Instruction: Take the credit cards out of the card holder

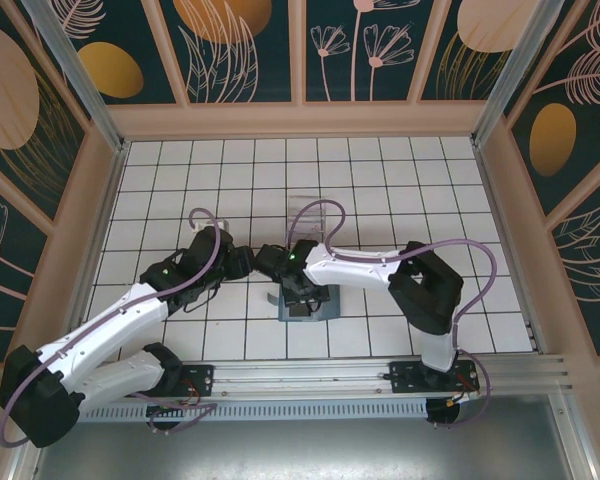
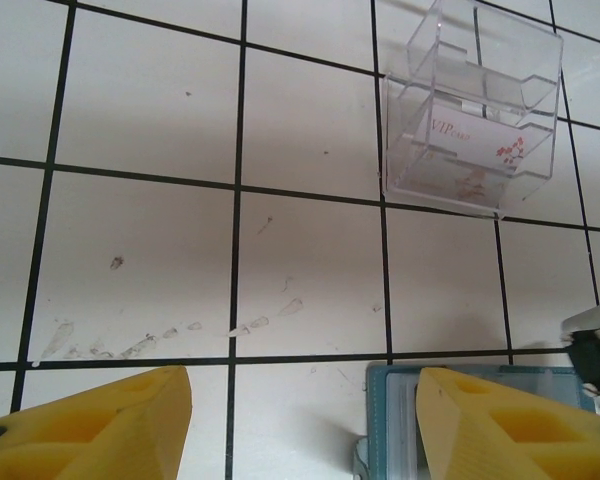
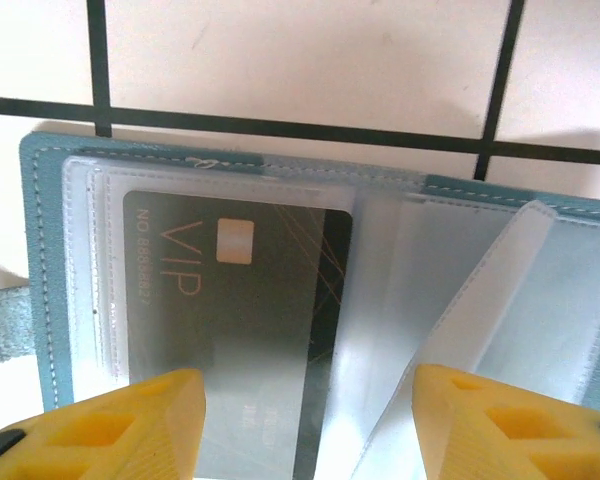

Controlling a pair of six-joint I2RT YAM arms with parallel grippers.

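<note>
The black card sits in card holder; right gripper straddles it

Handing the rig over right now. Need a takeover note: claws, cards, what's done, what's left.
Left claw: open, empty, raised over bare tiles.
Right claw: open, over the opened card holder, fingers either side of the black card.
Done: whitish card lies in the clear box.
Left: black card still in its clear sleeve; pull it out.
</note>
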